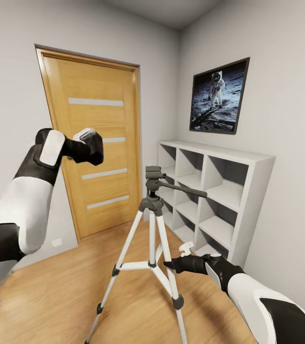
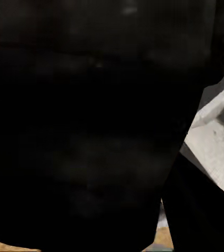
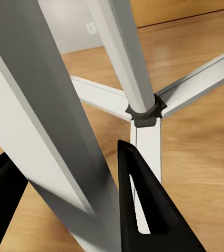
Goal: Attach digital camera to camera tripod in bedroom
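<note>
The camera tripod (image 1: 153,191) stands on the wood floor in the middle of the head view, its dark grey head bare and its pan handle pointing right. My right gripper (image 1: 170,263) is low beside it. In the right wrist view its black fingers (image 3: 143,210) close on either side of a silver-white leg (image 3: 54,131). My left gripper (image 1: 92,143) is raised at upper left, above and left of the tripod head, shut on the black digital camera (image 1: 86,152). That camera appears as a dark mass (image 2: 91,126) in the left wrist view.
An oak door (image 1: 99,200) is shut behind the tripod. A white cube shelf (image 1: 219,191) stands against the right wall, close to my right arm, under an astronaut picture (image 1: 218,95). Light wood floor (image 1: 57,296) spreads to the front left.
</note>
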Controlling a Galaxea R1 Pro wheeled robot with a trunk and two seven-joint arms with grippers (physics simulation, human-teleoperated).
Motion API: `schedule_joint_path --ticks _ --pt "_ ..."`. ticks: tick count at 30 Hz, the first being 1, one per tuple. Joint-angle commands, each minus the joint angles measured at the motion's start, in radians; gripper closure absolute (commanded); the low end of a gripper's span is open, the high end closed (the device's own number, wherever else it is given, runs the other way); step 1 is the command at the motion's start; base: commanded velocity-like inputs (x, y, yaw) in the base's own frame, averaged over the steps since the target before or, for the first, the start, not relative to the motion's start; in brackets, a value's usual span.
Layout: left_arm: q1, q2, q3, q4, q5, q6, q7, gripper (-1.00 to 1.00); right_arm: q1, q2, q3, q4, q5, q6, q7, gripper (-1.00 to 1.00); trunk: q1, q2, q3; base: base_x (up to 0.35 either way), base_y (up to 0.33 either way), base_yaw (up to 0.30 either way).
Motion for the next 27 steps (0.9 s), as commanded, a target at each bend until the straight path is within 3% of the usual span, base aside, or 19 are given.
schedule_joint_path --ticks 1,5,10,11,17,27 --pt "-0.029 -0.016 0.001 -0.003 -0.017 0.008 0.009 1.00 0.000 0.001 -0.005 0.011 0.034 0.010 0.005 1.00 0.000 0.000 -0.002 0.000 0.000 0.000" --pt "-0.066 -0.063 -0.003 -0.061 -0.020 0.011 0.011 1.00 0.000 0.001 -0.005 0.011 0.034 0.009 0.000 1.00 0.000 0.000 -0.002 0.000 0.000 0.000" --pt "-0.074 -0.095 -0.025 -0.093 -0.024 0.012 0.012 1.00 0.000 0.003 -0.005 0.011 0.034 0.009 -0.001 1.00 0.000 0.000 -0.002 0.000 0.000 0.000" --pt "-0.076 -0.124 -0.036 -0.086 -0.027 0.010 0.019 1.00 0.000 0.002 -0.005 0.011 0.034 0.009 -0.002 1.00 0.000 0.000 -0.002 0.000 0.000 0.000" --pt "-0.076 -0.189 -0.041 -0.072 -0.031 0.007 0.080 1.00 0.000 0.002 -0.005 0.011 0.034 0.009 -0.002 1.00 0.000 0.000 -0.002 0.000 0.000 0.000" --pt "-0.075 -0.206 -0.043 -0.102 -0.036 0.006 0.113 1.00 0.000 0.004 -0.004 0.011 0.034 0.010 -0.030 1.00 0.000 0.000 -0.002 0.000 0.000 0.000"
